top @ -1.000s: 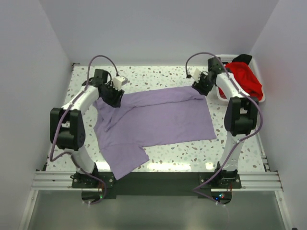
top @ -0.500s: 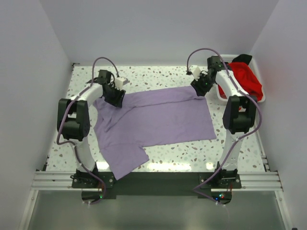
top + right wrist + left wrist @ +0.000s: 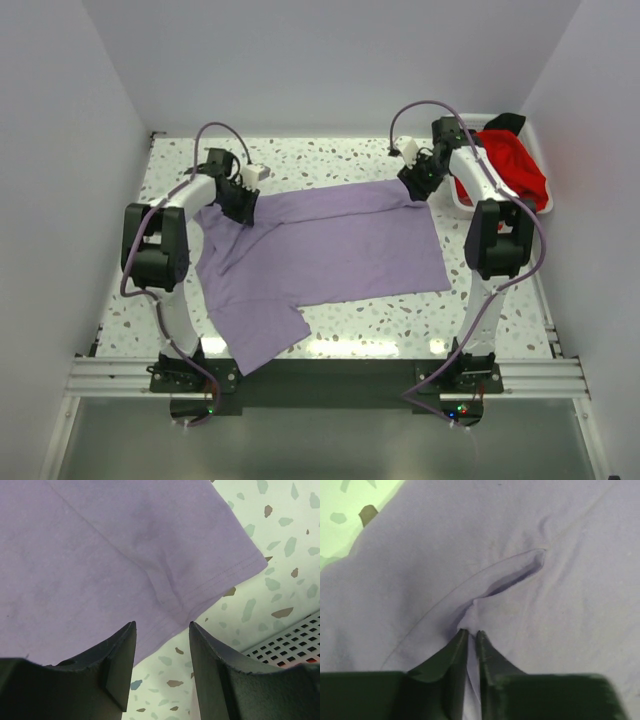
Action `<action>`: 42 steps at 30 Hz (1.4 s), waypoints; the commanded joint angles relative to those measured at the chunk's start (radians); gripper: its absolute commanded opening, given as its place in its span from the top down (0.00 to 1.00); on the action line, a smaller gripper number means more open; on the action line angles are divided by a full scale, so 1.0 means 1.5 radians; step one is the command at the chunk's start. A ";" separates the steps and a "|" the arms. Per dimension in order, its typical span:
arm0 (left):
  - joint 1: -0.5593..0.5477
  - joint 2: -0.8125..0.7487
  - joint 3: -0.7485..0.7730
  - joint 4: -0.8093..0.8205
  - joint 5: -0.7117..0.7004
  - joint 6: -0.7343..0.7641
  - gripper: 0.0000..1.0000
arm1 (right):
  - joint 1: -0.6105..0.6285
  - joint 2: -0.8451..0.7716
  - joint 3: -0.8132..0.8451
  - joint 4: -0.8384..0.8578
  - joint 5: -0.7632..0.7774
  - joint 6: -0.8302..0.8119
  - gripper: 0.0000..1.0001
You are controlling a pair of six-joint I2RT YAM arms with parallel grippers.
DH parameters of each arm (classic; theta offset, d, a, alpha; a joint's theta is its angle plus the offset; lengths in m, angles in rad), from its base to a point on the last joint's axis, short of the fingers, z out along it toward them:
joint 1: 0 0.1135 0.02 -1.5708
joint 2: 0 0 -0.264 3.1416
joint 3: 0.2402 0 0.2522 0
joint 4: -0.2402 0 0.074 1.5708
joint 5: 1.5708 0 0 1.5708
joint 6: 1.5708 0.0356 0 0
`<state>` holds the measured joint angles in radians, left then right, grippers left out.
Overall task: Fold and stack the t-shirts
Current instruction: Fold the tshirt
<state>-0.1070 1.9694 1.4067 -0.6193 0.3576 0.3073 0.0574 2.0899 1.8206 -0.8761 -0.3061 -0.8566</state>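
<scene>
We see the soft lavender-purple short-sleeved cloth t-shirt (image 3: 330,245) spread flat on the speckled white table (image 3: 320,155), just left of the white perforated plastic basket (image 3: 462,204). The bright red t-shirt (image 3: 512,165) is heaped in that basket, with the black t-shirt (image 3: 506,122) at its far rim. The right gripper (image 3: 162,626) hovers, fingers spread, over the lavender hem corner nearest the basket. The left gripper (image 3: 470,634), at the shirt's edge farthest from the basket, pinches a raised fold of lavender cloth.

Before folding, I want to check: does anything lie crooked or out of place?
The lavender t-shirt lies askew; its near-left corner reaches over the table's near edge. The left gripper pinches a ridge in it.
</scene>
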 commanded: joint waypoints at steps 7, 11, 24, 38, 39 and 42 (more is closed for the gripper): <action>-0.027 -0.076 0.000 -0.049 0.118 0.052 1.00 | -0.004 -0.001 0.019 -0.006 -0.008 0.009 0.50; -0.074 -0.099 -0.024 -0.072 0.142 0.066 1.00 | -0.005 -0.001 0.021 -0.005 -0.006 0.011 0.50; -0.019 -0.151 -0.002 -0.107 0.160 0.084 0.57 | 0.034 0.017 0.039 0.003 0.003 0.036 0.50; 0.155 -0.010 0.117 0.017 -0.091 -0.085 0.62 | 0.107 0.086 0.075 0.101 0.076 0.116 0.57; 0.155 -0.002 0.118 0.021 -0.097 -0.089 0.62 | 0.107 0.097 0.073 0.108 0.085 0.119 0.57; 0.155 0.035 0.116 0.013 -0.132 -0.103 0.62 | 0.107 0.116 0.072 0.139 0.138 0.128 0.60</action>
<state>0.1177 1.9766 1.5524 -0.6132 0.2317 0.2142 0.2234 2.2372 1.8927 -0.7444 -0.1978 -0.6991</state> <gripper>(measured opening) 0.377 0.410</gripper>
